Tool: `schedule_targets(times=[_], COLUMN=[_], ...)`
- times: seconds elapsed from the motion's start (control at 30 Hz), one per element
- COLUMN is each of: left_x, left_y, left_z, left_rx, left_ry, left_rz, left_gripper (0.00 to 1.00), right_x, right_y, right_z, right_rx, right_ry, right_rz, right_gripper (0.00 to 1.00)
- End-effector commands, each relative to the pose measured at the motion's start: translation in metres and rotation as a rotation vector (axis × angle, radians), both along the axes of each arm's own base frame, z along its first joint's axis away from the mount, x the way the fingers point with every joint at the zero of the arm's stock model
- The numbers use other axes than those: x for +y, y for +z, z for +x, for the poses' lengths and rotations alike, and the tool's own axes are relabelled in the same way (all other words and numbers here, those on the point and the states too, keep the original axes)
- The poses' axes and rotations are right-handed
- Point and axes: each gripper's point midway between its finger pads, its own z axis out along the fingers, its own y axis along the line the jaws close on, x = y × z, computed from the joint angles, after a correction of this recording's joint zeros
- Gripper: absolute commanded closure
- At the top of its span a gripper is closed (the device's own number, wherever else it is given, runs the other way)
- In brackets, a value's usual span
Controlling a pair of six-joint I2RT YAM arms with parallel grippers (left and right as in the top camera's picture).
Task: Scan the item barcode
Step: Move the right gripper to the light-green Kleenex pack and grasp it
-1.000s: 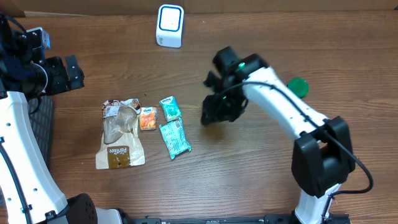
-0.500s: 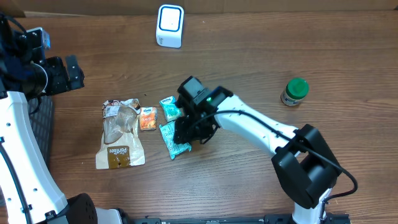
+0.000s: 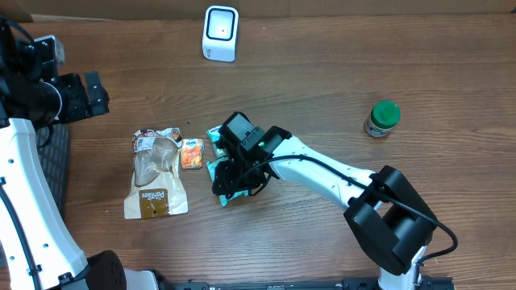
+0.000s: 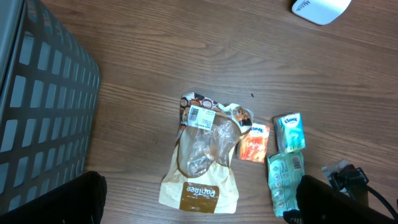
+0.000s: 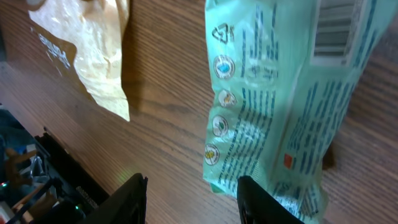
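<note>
Right gripper point(image 5: 194, 202) sits low over the bottom end of the teal packet point(image 5: 280, 112), jaws part-open and clamped on nothing. One finger is over bare wood, the other over the packet's edge; can't tell if it touches. The packet lies flat on the table point(image 3: 322, 89), barcode point(image 5: 339, 28) face up and cut off by the top edge of the right wrist view. From overhead the arm hides most of it.

Left gripper point(image 4: 199, 186) is fully open and empty, high over the table's left side by the mesh basket point(image 4: 37, 112).

Tight behind: Kleenex pack; to the left: orange sachet point(image 3: 192, 153), brown snack bag point(image 3: 156, 173). Open wood to the right and toward the white scanner point(image 3: 220, 33) at the far edge. Green-lidded jar point(image 3: 381, 118) well apart.
</note>
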Motion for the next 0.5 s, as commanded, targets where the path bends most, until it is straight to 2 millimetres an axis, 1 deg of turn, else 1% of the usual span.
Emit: schedule_targets(times=[0.0,0.1,0.2,0.23,0.27,0.4,0.43,0.47], left_x=[0.003,0.003,0.003,0.003,0.003,0.003,0.003,0.003], left_y=[0.003,0.003,0.003,0.003,0.003,0.003,0.003,0.003], left_z=[0.001,0.001,0.001,0.001,0.001,0.001,0.001,0.001], left_rx=[-0.010,-0.010,-0.010,-0.010,-0.010,-0.010,-0.010,-0.010], left_ry=[-0.012,-0.012,-0.012,-0.012,-0.012,-0.012,-0.012,-0.012], left_rz=[0.014,0.014,0.014,0.014,0.014,0.014,0.014,0.015], left_gripper=[0.00,0.00,0.00,0.00,0.00,0.00,0.00,0.00], right_x=[-0.005,-0.015,-0.034,-0.049,-0.056,-0.077,-0.079,-0.082], right_y=[-0.014,-0.018,-0.024,-0.026,-0.028,-0.024,-0.021,-0.017], right_z=[-0.009,-0.003,0.012,0.025,0.033,0.065,0.070,0.074], right_rx=[0.052,0.056,0.035,0.022,0.014,-0.014,-0.009,0.003], right_ry=[0.002,-0.022,-0.073,-0.114,-0.136,-0.199,-0.212,-0.222], right_rz=[-0.024,-0.061,-0.119,-0.150,-0.163,-0.143,-0.128,-0.111], right_gripper=[0.54,0.52,0.51,0.51,0.51,0.53,0.55,0.55])
